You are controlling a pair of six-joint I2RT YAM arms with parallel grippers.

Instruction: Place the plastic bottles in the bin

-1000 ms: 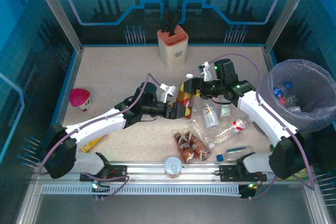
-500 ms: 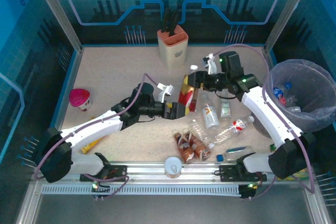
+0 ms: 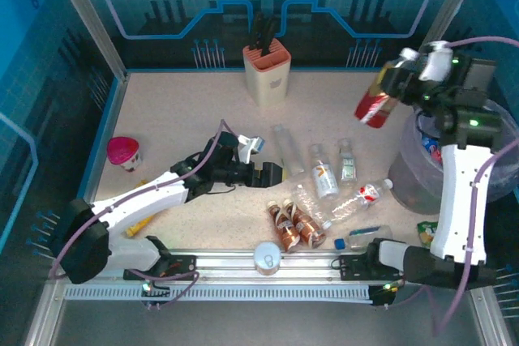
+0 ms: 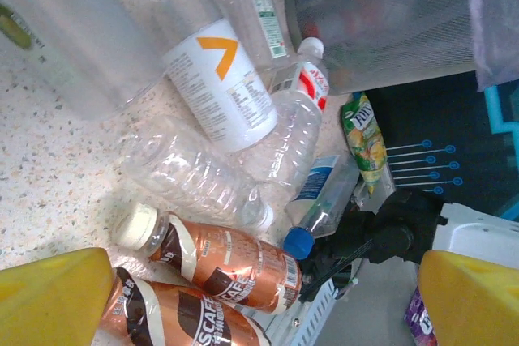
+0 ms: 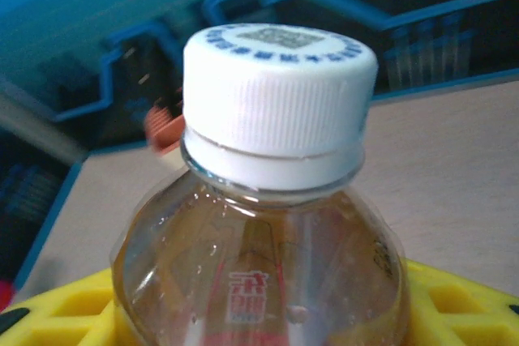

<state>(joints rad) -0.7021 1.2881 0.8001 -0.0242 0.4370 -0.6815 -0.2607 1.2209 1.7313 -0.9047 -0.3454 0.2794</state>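
While right gripper (image 3: 388, 87) clamps red-gold bottle (image 3: 373, 108) aloft just beside bin (image 3: 496, 174) rim, we see left gripper (image 3: 272, 174) jaws wide apart, low over table (image 3: 178, 111) near loose bottles (image 3: 324, 180) lying flat

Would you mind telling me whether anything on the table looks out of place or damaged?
Yes: a green-and-yellow pouch, not a bottle, lies beside the bin, and one clear bottle in the pile looks crumpled.

Speckled table (image 3: 178, 111) carries plastic bottles (image 3: 326, 180), knife block (image 3: 267, 74), silver can (image 3: 267, 257), pink cup (image 3: 123, 151).
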